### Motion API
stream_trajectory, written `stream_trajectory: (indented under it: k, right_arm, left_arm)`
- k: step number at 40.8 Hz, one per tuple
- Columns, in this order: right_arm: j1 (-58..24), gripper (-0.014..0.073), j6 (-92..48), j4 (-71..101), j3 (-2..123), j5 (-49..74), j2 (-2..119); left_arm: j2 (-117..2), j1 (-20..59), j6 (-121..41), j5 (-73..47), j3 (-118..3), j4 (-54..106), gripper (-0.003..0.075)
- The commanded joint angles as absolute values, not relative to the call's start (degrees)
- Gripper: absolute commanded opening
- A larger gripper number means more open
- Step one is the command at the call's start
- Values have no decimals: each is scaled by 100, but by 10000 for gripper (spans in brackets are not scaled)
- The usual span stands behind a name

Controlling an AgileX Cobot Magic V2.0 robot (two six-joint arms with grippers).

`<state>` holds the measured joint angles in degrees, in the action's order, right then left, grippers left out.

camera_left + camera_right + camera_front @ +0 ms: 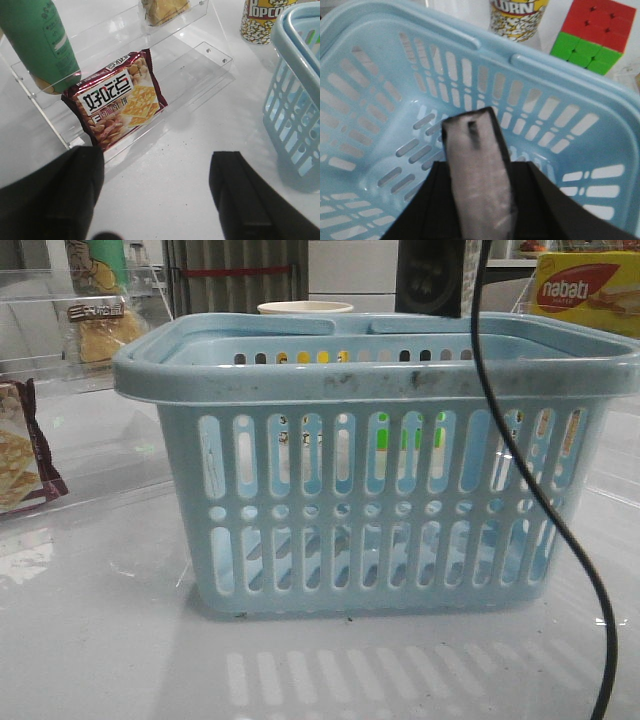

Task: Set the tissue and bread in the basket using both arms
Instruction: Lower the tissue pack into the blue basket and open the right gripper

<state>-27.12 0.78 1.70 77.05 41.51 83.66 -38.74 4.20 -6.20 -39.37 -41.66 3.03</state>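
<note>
- Right now my right jaws hang over the open mouth of the large light-blue slotted plastic basket (380,65), pressed on either side of a pale, plastic-wrapped tissue pack (477,150); it looks pinched, not loose.
- So I judge the tissue step is not yet at its release: the pack is held above the rim, over the basket's mouth, not yet let go.
- Next that side needs a lowering of the pack into the basket, a spreading of the jaws, then a straight lift clear of the thick rim and folded handles.
- My left jaws are spread wide and carry nothing, low over the counter (170,165) beside the basket.
- The golden-yellow bread in its clear wrapper (100,330) lies on the upper step of a clear acrylic shelf (210,55), at about ten o'clock from the basket in the front view.
- Reaching it means passing over the maroon-edged cracker packet (117,100) leaning on the lower step and keeping off the green bottle (42,45) near it.
- The counter is white and glossy, throwing reflections of the basket slots.
- Behind the basket, at twelve o'clock, stands a popcorn cup (517,17); a red-and-green puzzle cube (595,35) sits towards one o'clock, and a yellow wafer box (585,290) farther at two.
- A black cable (540,490) hangs across the front view.
</note>
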Motion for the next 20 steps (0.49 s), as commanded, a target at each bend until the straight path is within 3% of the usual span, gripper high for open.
stream_trajectory:
  k: [1,4,6,20]
  right_arm:
    - [-2726,430,49,210,7854,3678,8284]
    - [-2726,539,49,186,7854,3598,8323]
    - [-2726,564,49,160,7854,3569,8285]
    - [-2726,550,-261,139,7066,3523,6762]
  left_arm:
    - [-3888,445,-567,-3490,-4263,360,507]
    - [-3888,445,-567,-3490,-4233,360,507]
    - [-3888,445,-567,-3490,-4192,360,507]
    - [-3888,445,-567,-3490,-4190,360,507]
